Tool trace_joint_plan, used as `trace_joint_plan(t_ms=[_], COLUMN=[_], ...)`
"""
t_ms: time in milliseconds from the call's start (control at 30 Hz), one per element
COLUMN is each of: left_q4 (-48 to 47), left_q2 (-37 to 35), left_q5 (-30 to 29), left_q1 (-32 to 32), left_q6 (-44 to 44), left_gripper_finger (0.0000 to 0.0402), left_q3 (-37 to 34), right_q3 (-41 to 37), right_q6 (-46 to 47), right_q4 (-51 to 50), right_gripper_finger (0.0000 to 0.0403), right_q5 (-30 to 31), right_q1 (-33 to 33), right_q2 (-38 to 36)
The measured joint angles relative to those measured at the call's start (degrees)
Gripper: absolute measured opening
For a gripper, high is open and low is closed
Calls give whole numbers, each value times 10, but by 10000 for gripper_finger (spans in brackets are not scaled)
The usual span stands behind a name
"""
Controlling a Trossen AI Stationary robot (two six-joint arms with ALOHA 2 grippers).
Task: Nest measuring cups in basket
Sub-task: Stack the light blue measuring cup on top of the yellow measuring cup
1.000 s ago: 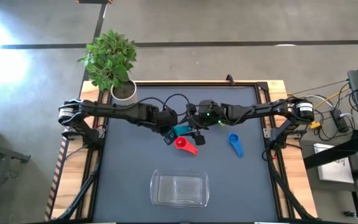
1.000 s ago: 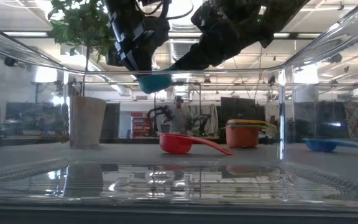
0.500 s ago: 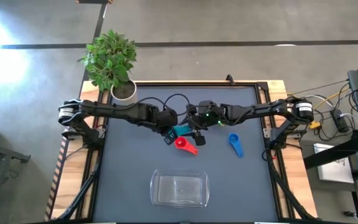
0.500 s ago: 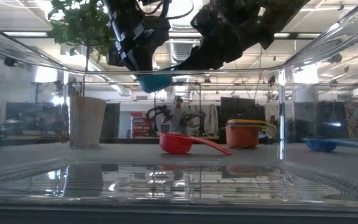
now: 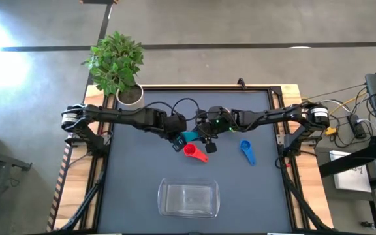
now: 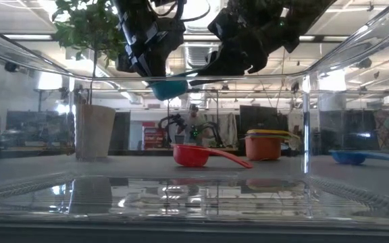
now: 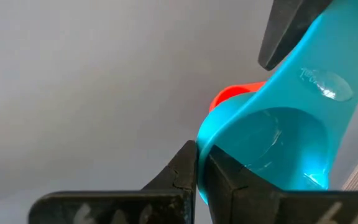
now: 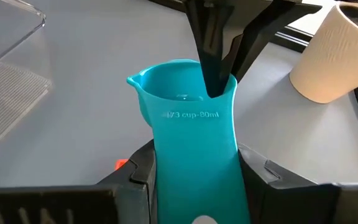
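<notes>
A teal measuring cup [image 5: 190, 136] hangs in the air over the middle of the table, between my two grippers. My left gripper [image 7: 196, 171] is shut on its rim. My right gripper [image 8: 194, 180] comes from the table's right and is shut on its handle. Under them a red cup [image 5: 191, 151] rests on its base on the mat, handle flat. A blue cup [image 5: 246, 150] lies to its right. The clear basket [image 5: 163, 198] stands near the front edge, with nothing in it. The low view shows an orange cup [image 6: 262, 146] with a yellow one in it. My left gripper pinches the teal cup's rim wall [image 8: 224, 87] on the side away from the handle, one finger [image 8: 209, 59] inside the bowl and one outside. The fingers slant down from above. The cup is lifted clear of the table. My right gripper has the teal cup's flat handle [image 8: 194, 143] between its two fingers, which meet the handle's two long edges [image 8: 156, 165]. The fingers lie along the handle, nearly level, coming from the table's right. The bowl points away from this gripper, open side up.
A white plant pot [image 5: 130, 96] with a green plant stands at the far left corner. The basket's clear wall [image 6: 194, 196] fills the front of the low view. There is bare mat left of the red cup and around the basket.
My right gripper's fingers have closed in on the teal cup's handle, and its outline in the low view has shifted slightly. The teal cup and my left gripper have stayed where they were.
</notes>
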Motion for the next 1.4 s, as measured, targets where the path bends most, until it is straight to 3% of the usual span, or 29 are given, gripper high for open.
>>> trace_joint_plan(t_ms=[133, 367, 567, 1400], left_q4=[0, 1, 0, 21], left_q2=[0, 0, 0, -1], left_q5=[0, 4, 7, 13], left_q1=[0, 0, 0, 2], left_q6=[0, 4, 4, 0], left_gripper_finger=[0, 0, 0, 0], left_q3=[0, 0, 0, -15], right_q3=[0, 0, 0, 0], right_q6=[-1, -10, -22, 37], right_q4=[0, 0, 1, 18], right_gripper_finger=[126, 194, 221, 233], right_q5=[0, 9, 19, 6], right_q1=[0, 0, 3, 14], right_q2=[0, 0, 0, -2])
